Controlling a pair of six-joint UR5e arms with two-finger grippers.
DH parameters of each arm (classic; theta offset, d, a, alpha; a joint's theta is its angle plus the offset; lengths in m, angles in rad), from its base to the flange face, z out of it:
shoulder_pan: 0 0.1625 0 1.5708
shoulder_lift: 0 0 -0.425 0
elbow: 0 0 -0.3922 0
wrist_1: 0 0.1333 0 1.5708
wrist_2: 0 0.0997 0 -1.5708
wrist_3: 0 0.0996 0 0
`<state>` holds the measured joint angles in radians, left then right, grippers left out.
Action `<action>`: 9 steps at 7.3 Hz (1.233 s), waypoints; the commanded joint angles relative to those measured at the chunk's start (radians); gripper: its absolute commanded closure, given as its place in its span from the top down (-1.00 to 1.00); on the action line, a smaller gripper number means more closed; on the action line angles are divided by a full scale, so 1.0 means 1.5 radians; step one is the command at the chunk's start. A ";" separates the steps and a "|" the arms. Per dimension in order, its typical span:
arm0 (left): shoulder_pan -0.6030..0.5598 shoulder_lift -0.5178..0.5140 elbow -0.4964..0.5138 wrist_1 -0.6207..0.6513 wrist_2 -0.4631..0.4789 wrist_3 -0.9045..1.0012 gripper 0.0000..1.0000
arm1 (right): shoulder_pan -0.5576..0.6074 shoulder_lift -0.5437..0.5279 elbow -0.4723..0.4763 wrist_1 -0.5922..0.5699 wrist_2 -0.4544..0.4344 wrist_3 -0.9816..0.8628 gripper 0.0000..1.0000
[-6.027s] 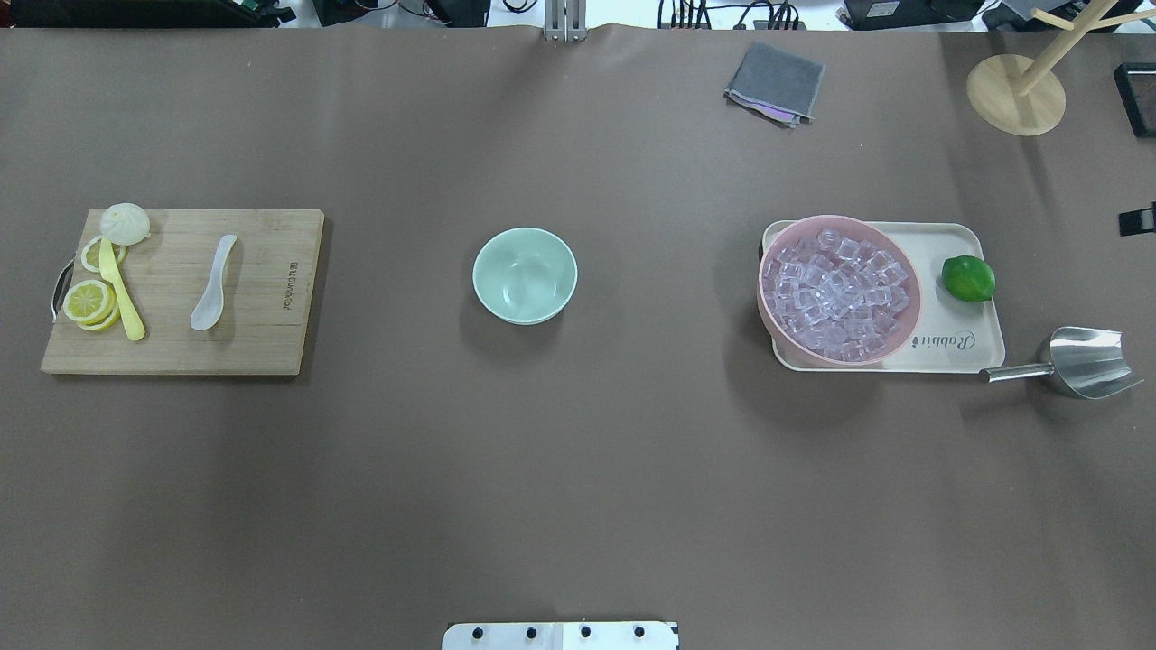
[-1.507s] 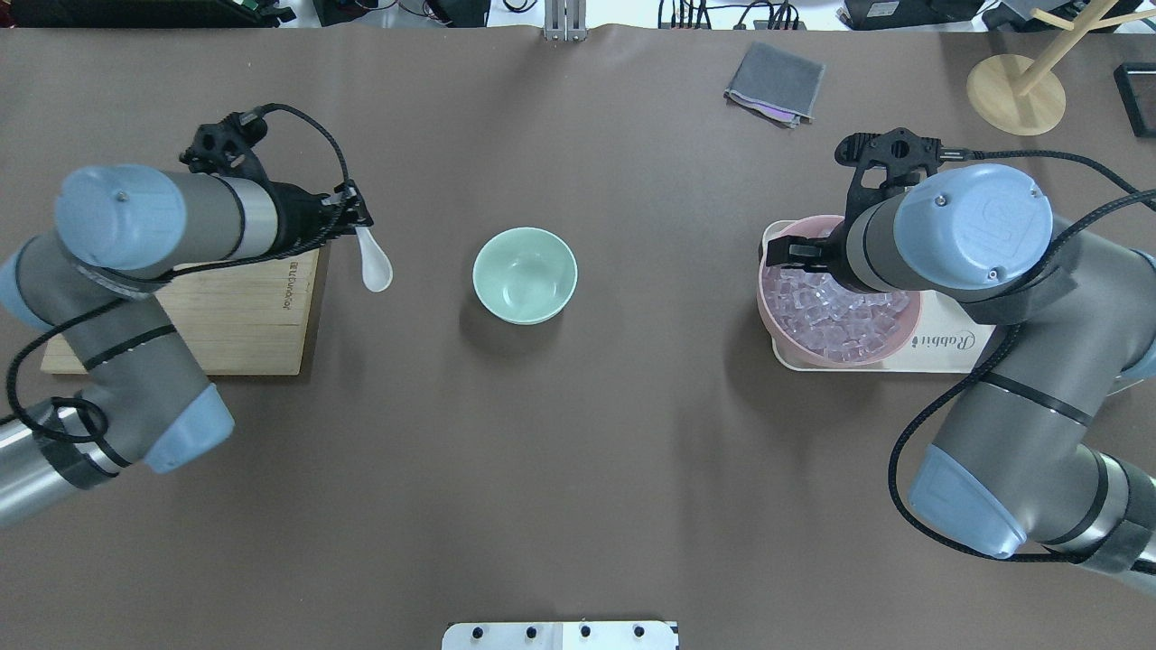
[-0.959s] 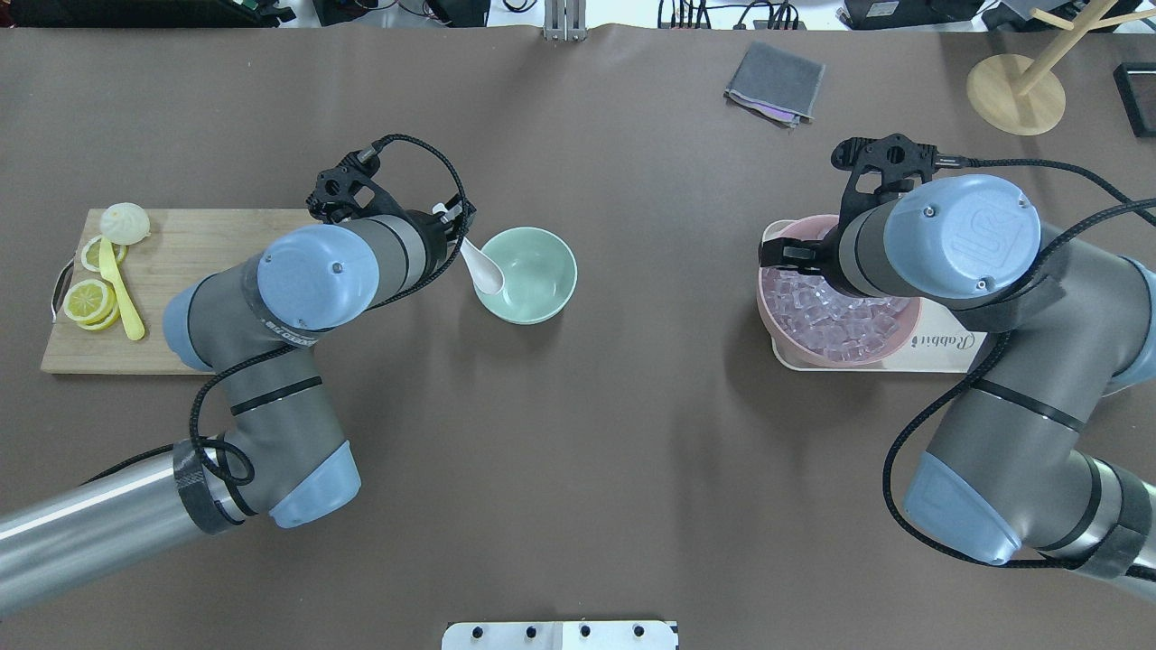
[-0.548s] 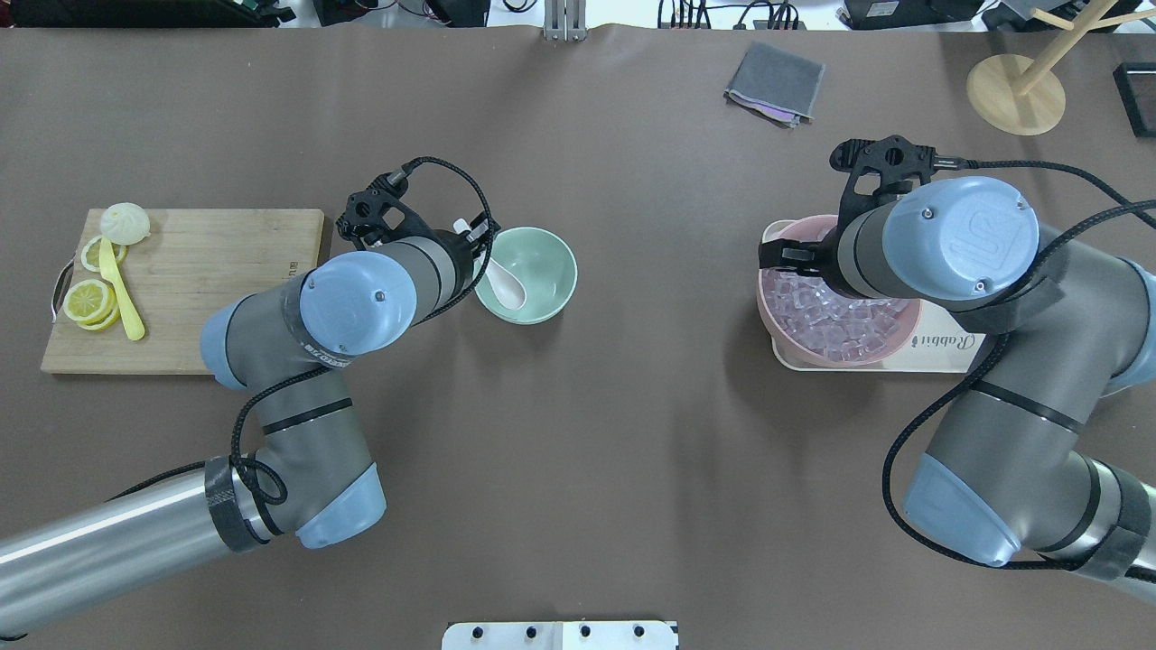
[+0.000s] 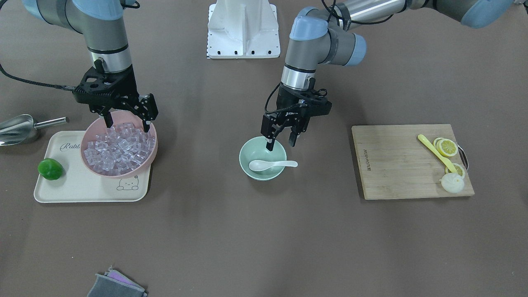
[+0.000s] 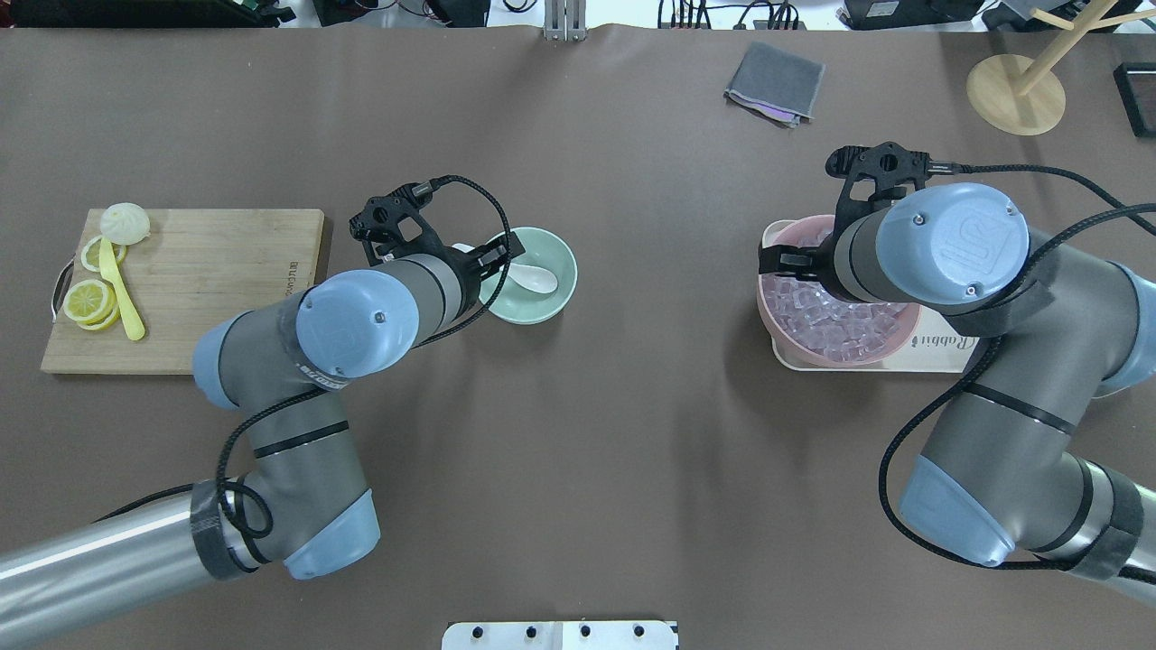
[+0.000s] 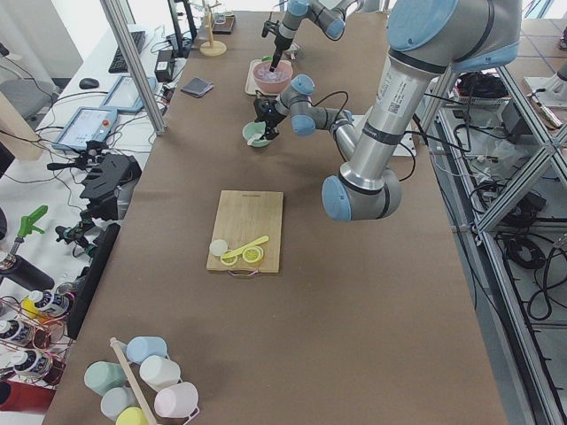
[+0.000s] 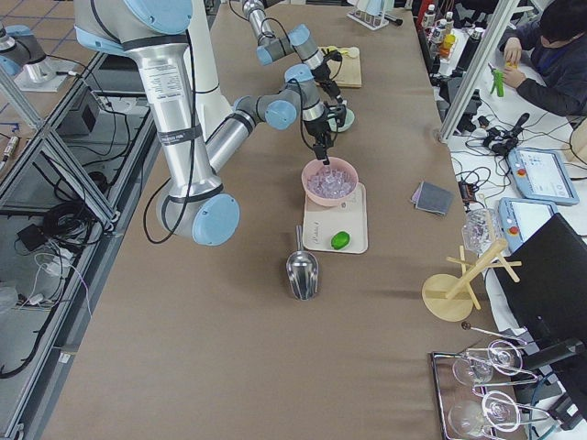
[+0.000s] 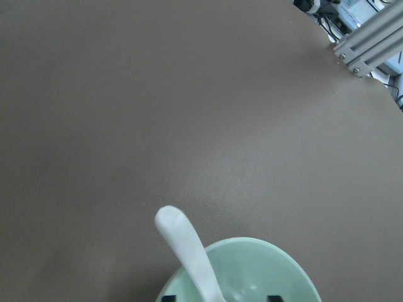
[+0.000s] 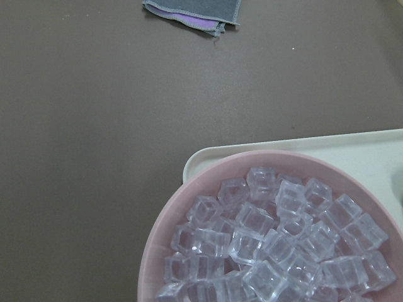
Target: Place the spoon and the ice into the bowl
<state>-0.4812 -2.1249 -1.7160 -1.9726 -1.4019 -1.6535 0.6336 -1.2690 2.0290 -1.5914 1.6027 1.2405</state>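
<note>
The white spoon [image 5: 270, 164] lies in the mint-green bowl [image 5: 264, 176], scoop inside and handle resting over the rim; it also shows in the overhead view [image 6: 535, 281] and the left wrist view [image 9: 182, 245]. My left gripper [image 5: 281, 142] is open and empty just above the bowl's [image 6: 564, 271] robot-side rim. The ice [image 5: 117, 148] is a heap of clear cubes in the pink bowl [image 5: 119, 175]. My right gripper [image 5: 127, 123] is open, its fingertips above the heap, holding nothing. The right wrist view shows the cubes [image 10: 271, 251] close below.
The pink bowl stands on a beige tray [image 5: 74, 189] with a lime [image 5: 50, 169]. A metal scoop [image 5: 16, 128] lies beside the tray. A wooden cutting board [image 5: 408, 161] holds a yellow knife [image 5: 433, 150] and lemon slices. A grey cloth [image 6: 775, 83] and a wooden stand [image 6: 1016, 95] sit far back.
My left arm carried the spoon from the cutting board to the green bowl and let go; the spoon now lies in it. My right gripper stayed open over the ice.
</note>
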 commanded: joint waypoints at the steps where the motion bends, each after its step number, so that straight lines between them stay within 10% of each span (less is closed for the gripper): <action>1: -0.072 0.086 -0.129 0.102 -0.147 0.200 0.98 | 0.001 -0.003 -0.009 0.000 -0.002 0.008 0.95; 4: -0.270 0.206 -0.135 0.097 -0.372 0.538 0.98 | 0.001 -0.010 -0.042 0.000 -0.038 0.073 0.76; 9: -0.315 0.241 -0.134 0.096 -0.386 0.622 0.98 | -0.029 -0.009 -0.081 0.000 -0.091 0.152 0.23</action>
<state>-0.9524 -1.7657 -1.9172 -1.8285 -1.9796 -0.7248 0.6018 -1.2831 1.9140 -1.5907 1.4770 1.4445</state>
